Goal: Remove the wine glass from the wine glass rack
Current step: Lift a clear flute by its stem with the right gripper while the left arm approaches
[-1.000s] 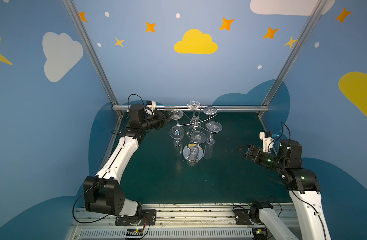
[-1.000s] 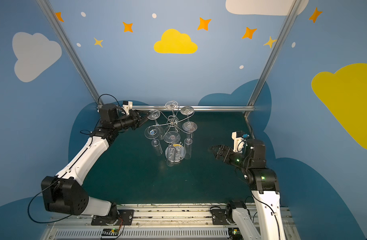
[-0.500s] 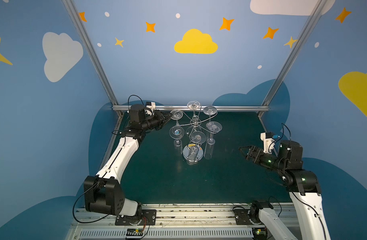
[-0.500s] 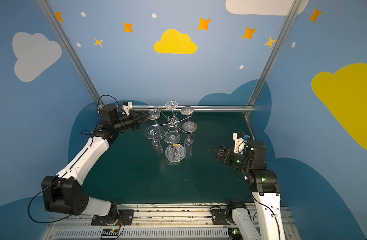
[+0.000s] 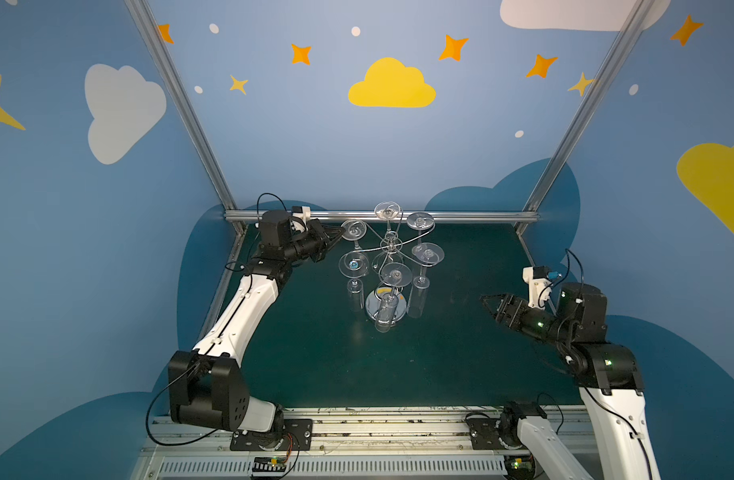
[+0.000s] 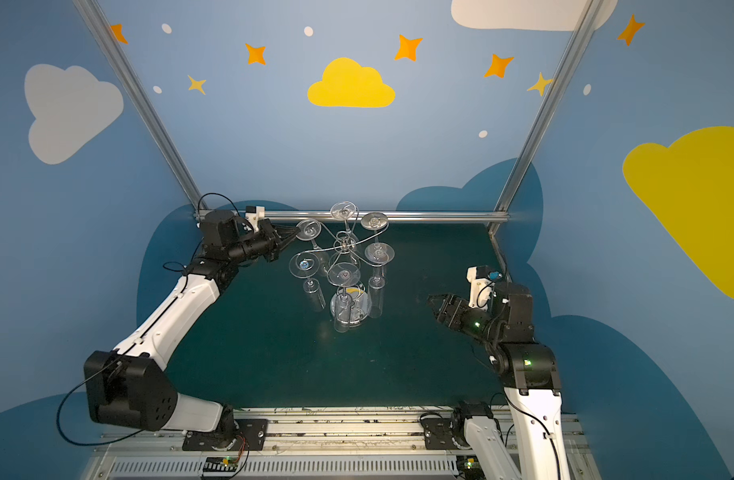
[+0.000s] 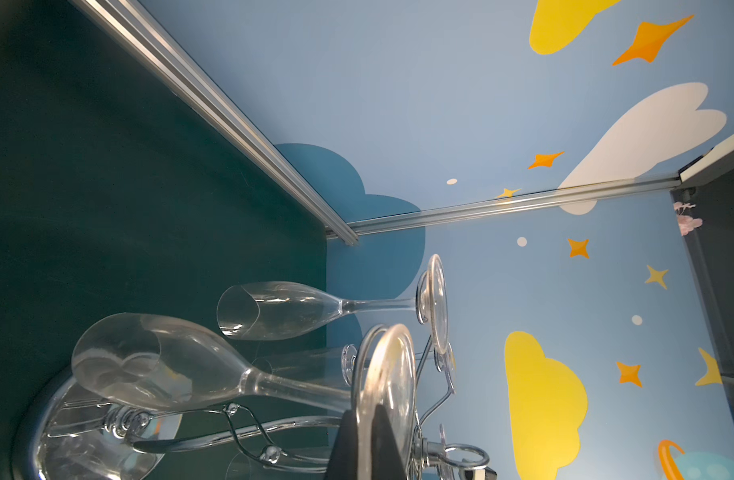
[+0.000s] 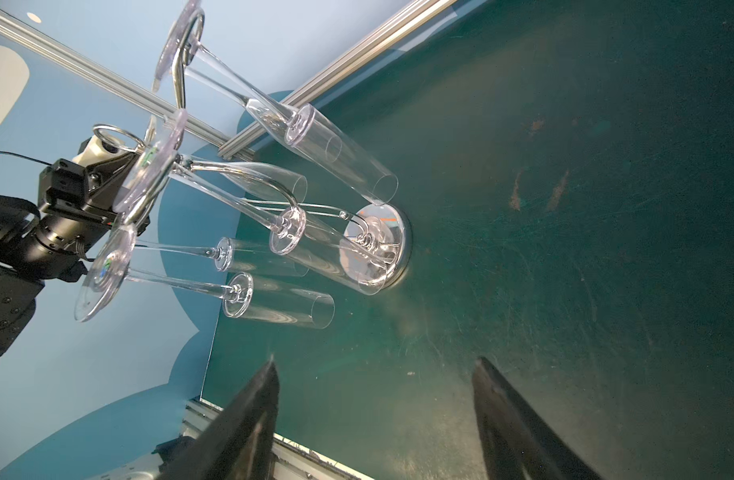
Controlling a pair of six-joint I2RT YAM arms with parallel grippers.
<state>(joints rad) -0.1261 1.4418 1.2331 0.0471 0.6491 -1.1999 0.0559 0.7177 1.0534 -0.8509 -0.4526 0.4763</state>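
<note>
The wine glass rack (image 5: 388,245) (image 6: 343,245) is a chrome wire stand on a round mirror base (image 5: 371,309), at the back middle of the green table. Several clear glasses hang upside down from its arms. My left gripper (image 5: 336,233) (image 6: 292,235) (image 7: 367,415) is shut on the round foot of the back-left wine glass (image 5: 354,229) (image 6: 308,229) (image 7: 392,374), which still hangs in its scroll arm. My right gripper (image 5: 486,300) (image 6: 432,300) (image 8: 375,361) stands open and empty, well to the right of the rack.
An aluminium rail (image 5: 461,216) runs along the table's back edge, just behind the rack. Blue walls close in both sides. Other hanging glasses (image 5: 353,264) (image 8: 274,307) crowd round the held one. The arms' base rail (image 5: 357,432) lines the front.
My left gripper has closed onto the glass's foot. My right gripper's fingers have narrowed a little, and that arm has drawn slightly back to the right.
</note>
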